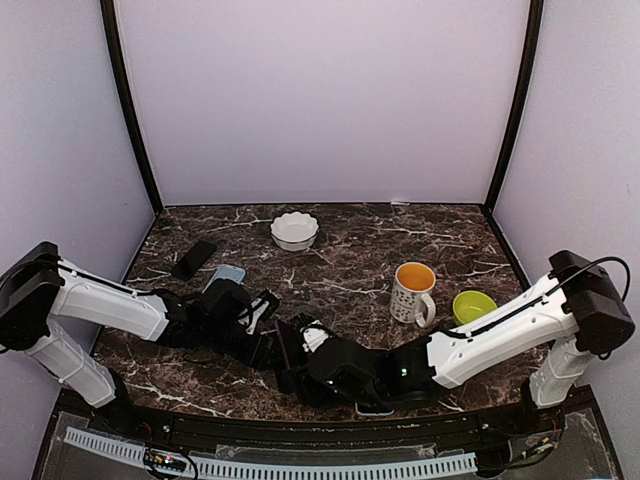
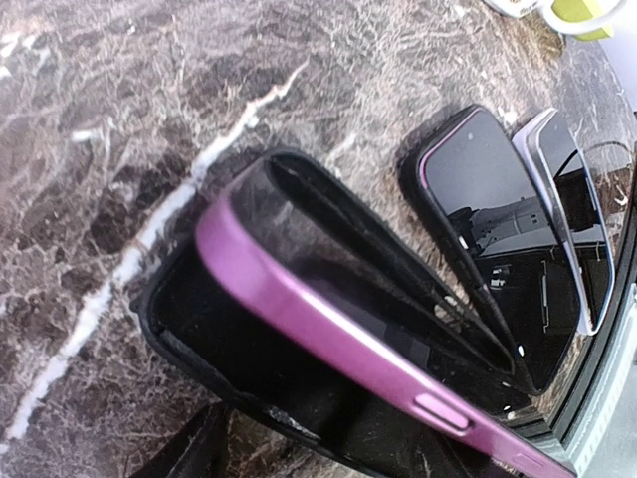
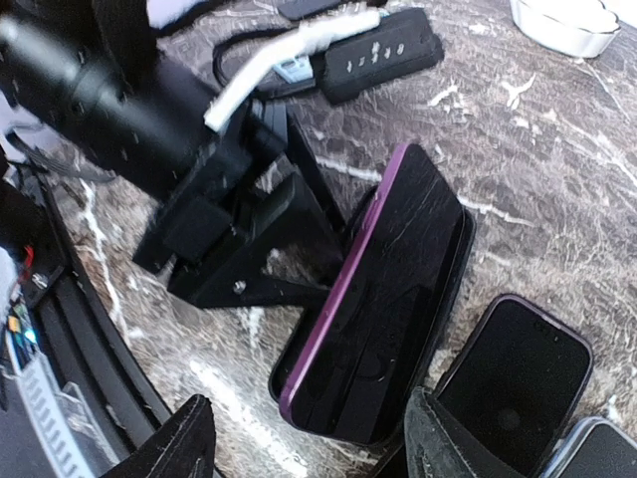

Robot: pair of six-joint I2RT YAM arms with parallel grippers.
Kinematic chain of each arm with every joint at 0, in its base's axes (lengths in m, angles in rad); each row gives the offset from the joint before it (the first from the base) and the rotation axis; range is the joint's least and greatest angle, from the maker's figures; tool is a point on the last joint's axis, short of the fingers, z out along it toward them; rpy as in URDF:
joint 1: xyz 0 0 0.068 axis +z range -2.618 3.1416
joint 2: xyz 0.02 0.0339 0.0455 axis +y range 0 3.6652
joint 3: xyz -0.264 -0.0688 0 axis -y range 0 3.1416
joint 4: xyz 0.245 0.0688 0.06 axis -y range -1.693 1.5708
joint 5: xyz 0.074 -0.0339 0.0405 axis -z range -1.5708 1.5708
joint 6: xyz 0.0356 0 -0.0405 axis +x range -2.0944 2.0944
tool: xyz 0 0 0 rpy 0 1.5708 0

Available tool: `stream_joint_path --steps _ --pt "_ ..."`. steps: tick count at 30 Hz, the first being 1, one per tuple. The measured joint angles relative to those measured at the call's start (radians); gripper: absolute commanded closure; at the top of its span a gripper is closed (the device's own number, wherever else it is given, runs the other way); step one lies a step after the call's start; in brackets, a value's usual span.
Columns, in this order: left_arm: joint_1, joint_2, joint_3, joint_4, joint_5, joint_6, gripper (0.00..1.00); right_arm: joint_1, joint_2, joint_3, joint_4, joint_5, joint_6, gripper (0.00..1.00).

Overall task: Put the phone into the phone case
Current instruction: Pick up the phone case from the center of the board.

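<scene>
Phone (image 3: 398,259) tilts in phone case (image 2: 219,349) at desk's (image 3: 557,149) near edge; left gripper (image 3: 331,257) and right gripper (image 3: 314,443) both released.

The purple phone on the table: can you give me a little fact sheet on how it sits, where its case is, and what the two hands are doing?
Phone: purple phone, tilted, one long edge down in the case, the other edge raised
Case: black case, lying flat on the marble table
Left hand: left hand, open, at the phone's raised edge
Right hand: right hand, open, over one end of the phone
Nearby: another dark phone beside the case
Phone fully seated: not yet
</scene>
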Motion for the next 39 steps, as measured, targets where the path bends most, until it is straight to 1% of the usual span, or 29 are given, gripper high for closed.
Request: stream_joint_path --steps 4,8,14,19,21,23,28,32,37,39 --pt "0.0 0.011 0.005 0.0 0.007 0.0 0.38 0.011 0.063 0.003 0.003 0.043 -0.014 0.39" --pt "0.0 0.011 0.011 0.0 0.009 0.0 0.37 0.011 0.081 0.002 0.016 0.066 -0.021 0.39" --pt "0.0 0.011 0.017 -0.003 0.013 0.0 0.37 0.011 0.094 0.002 0.06 0.071 -0.041 0.34" --pt "0.0 0.011 0.036 -0.007 0.013 0.001 0.37 0.009 0.072 -0.056 0.11 0.065 -0.056 0.27" --pt "0.0 0.011 0.039 -0.007 0.013 0.002 0.37 -0.001 0.042 -0.091 0.126 0.039 -0.067 0.25" --pt "0.0 0.011 0.043 -0.009 0.012 0.005 0.37 -0.023 0.005 -0.118 0.144 -0.029 -0.075 0.24" --pt "-0.002 0.024 0.065 -0.016 -0.003 0.016 0.37 -0.131 -0.05 -0.133 0.199 -0.225 -0.076 0.24" --pt "-0.002 0.051 0.095 -0.03 -0.029 0.033 0.37 -0.196 -0.063 -0.132 0.211 -0.326 -0.062 0.23" --pt "-0.004 0.067 0.127 -0.055 -0.079 0.062 0.26 -0.253 -0.047 -0.092 0.148 -0.373 -0.011 0.23" --pt "-0.004 0.067 0.133 -0.062 -0.094 0.074 0.26 -0.268 -0.017 -0.047 0.116 -0.381 0.006 0.23"
